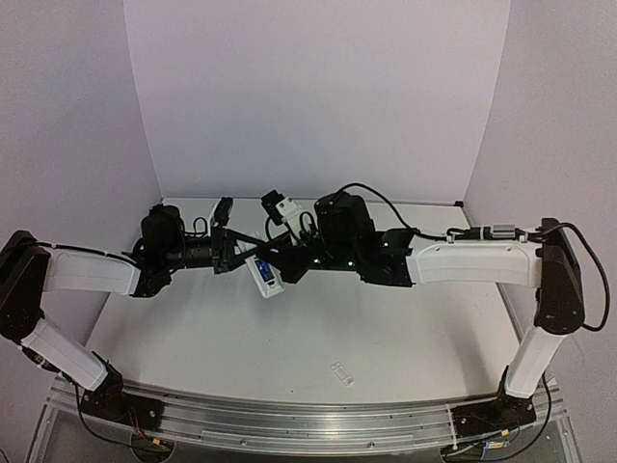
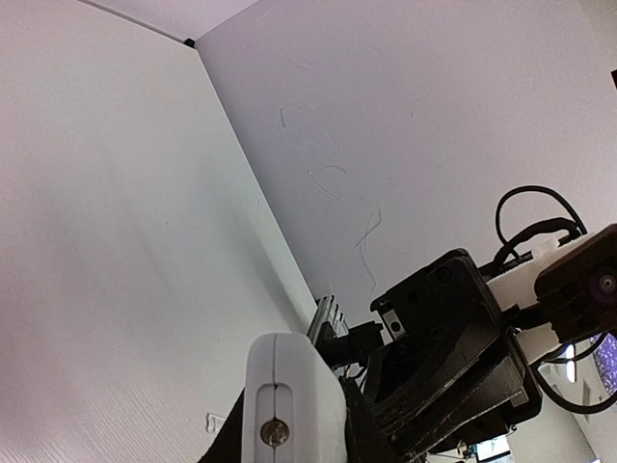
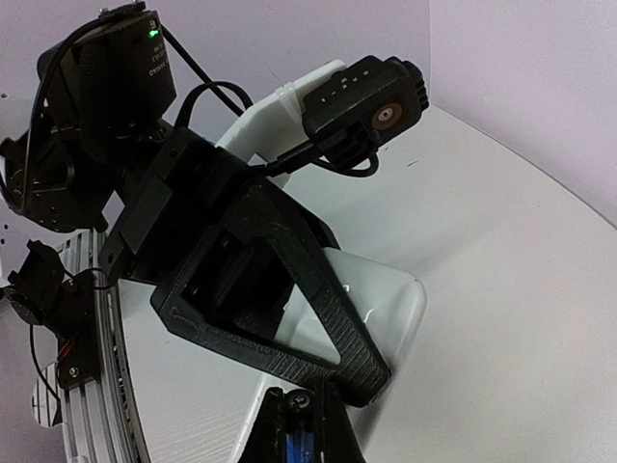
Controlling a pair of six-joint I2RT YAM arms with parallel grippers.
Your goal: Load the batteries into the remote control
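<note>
Two tight grips: left gripper (image 1: 249, 258) squeezing the remote (image 3: 390, 299), right gripper (image 3: 301, 420) pinched shut on a blue battery (image 3: 297, 446). Might slip out and fall if pushed in crooked.

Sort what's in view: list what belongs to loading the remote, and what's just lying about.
In the job:
- remote control, held by the left gripper
- battery, blue, pinched in the right gripper

Lying about:
- clear cover piece, flat on the table, near the front edge, apart from both arms
</note>
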